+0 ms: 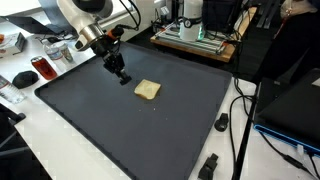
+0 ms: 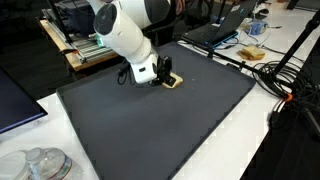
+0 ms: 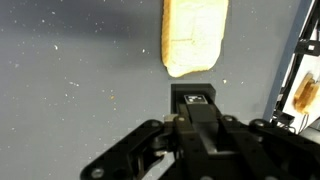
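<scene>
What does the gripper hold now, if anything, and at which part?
Nothing is held. The gripper stands beside the bread slice on the dark mat, apart from it.

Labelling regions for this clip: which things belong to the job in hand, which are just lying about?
In hand: gripper, shut, just short of the bread slice; dark mat under both.
Lying about: red object, plastic bottles, cables.

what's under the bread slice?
The bread slice lies flat on the dark grey mat, nothing else visible around its edges. The patch of mat directly beneath is covered, so cannot be checked.
</scene>
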### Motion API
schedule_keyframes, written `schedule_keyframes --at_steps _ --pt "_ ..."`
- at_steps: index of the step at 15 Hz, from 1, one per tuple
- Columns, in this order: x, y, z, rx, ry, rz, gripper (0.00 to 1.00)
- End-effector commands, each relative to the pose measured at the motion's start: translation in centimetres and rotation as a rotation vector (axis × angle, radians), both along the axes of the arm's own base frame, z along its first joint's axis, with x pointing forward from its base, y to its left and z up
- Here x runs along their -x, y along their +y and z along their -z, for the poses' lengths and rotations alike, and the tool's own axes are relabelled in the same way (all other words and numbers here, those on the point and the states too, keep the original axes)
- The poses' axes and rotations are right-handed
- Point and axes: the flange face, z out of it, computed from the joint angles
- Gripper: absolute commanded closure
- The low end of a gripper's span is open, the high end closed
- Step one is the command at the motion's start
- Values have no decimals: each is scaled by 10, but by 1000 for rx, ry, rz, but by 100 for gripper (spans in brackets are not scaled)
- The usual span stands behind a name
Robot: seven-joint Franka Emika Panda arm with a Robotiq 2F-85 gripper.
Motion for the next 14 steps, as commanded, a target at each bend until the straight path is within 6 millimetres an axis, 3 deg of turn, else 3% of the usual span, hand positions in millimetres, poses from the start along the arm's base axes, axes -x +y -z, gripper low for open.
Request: schedule_keyframes --at_steps 1,14 --pt "36 5 -12 6 -57 37 94" --pt "112 36 -20 184 -152 224 94"
